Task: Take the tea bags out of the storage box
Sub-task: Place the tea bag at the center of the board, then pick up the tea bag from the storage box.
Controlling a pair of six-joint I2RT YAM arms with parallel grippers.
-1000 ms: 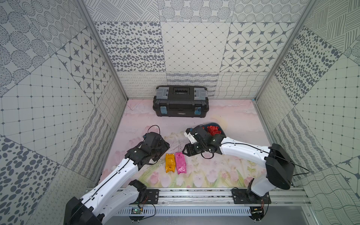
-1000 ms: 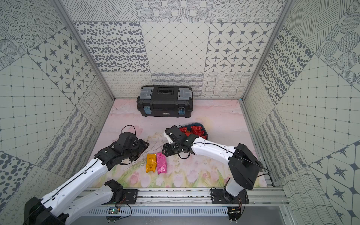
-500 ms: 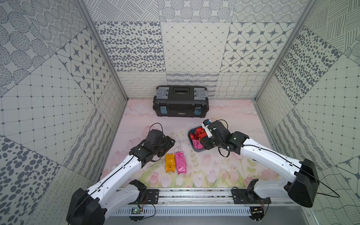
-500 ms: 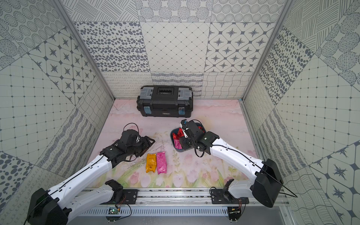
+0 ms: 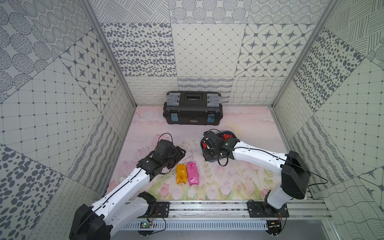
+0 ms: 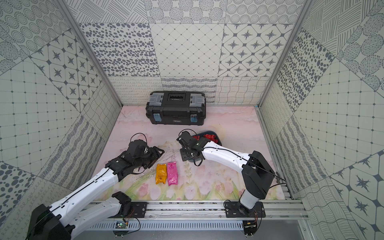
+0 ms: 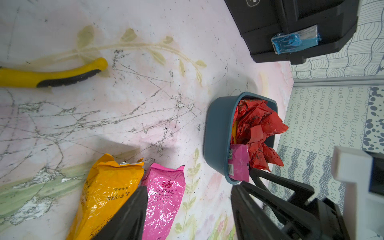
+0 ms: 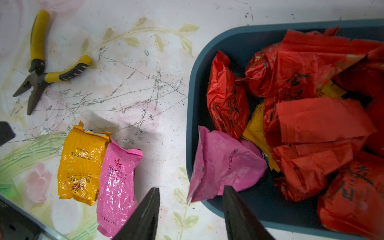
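Two tea bags lie out on the table [image 5: 245, 122], touching side by side: one orange-yellow packet [image 5: 181, 173] and one pink packet [image 5: 192, 173], both flat, long sides parallel. The others are in the one teal storage box [image 8: 192, 104], which stands on the table to the right of that pair.

Inside the box, a second pink packet [image 8: 224, 164] leans on the wall with a corner poking over the rim. One yellow packet [image 8: 255, 126] shows only in part under a heap of red packets [image 8: 320, 120]. At least six red ones can be made out, but they overlap too much for an exact count.

The right gripper [image 8: 191, 189] hangs over the box's rim with its jaws apart. The pink corner sits in the gap with clear space beside it, so nothing is pinched. The left gripper [image 7: 188, 191] is spread wide and empty, just beside the two laid-out packets.

One black toolbox [image 5: 193, 113] stands closed at the back wall, with two blue latches [image 5: 175, 117] and two grey lid compartments [image 5: 174, 97]. One pair of yellow-handled pliers [image 8: 41, 76] lies on the table with its jaws parted, near the orange-yellow packet.
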